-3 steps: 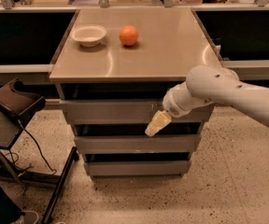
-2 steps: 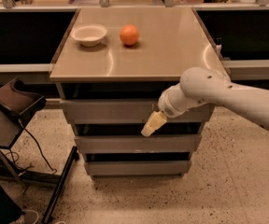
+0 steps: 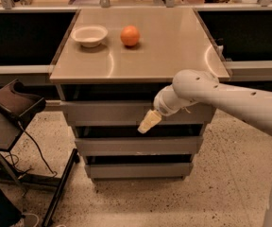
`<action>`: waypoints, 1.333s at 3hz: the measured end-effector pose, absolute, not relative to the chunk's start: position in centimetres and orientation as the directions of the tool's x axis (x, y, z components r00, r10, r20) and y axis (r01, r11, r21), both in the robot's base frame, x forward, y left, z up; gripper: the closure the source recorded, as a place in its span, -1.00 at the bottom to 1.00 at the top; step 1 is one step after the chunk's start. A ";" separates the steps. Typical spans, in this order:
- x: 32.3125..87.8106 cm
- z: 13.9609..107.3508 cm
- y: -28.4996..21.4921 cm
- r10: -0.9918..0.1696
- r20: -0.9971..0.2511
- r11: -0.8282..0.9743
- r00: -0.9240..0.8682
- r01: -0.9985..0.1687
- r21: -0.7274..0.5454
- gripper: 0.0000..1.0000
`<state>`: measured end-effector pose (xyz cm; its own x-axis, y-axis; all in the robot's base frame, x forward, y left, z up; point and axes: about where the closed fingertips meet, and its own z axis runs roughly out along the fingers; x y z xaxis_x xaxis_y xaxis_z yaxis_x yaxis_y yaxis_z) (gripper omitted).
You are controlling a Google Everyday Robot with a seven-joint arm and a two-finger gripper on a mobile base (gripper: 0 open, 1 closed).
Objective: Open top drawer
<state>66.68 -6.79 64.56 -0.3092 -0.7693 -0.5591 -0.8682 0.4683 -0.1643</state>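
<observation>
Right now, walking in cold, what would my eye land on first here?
Most likely the big white robot arm reaching in from the right, its pale gripper pointing down in front of the top drawer of a grey cabinet. Next, the bright orange beside a white bowl at the back left of the cabinet's tan top.

The arm [image 3: 221,96] enters from the right. The claw [image 3: 148,122] points down and left at the lower edge of the top drawer [image 3: 107,112], right of centre; contact cannot be confirmed. Two lower drawer fronts [image 3: 136,145] sit beneath. On the tabletop [image 3: 169,51], a white bowl [image 3: 89,35] stands just beside an orange [image 3: 130,35], at the rear left.
</observation>
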 end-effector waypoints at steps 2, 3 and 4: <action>66.7 64.6 -6.8 -0.769 -0.559 0.468 -0.309 -0.868 -0.164 -0.15; 66.7 64.6 -6.8 -0.769 -0.559 0.468 -0.309 -0.868 -0.164 0.31; 66.7 64.6 -6.8 -0.769 -0.559 0.468 -0.309 -0.868 -0.164 0.76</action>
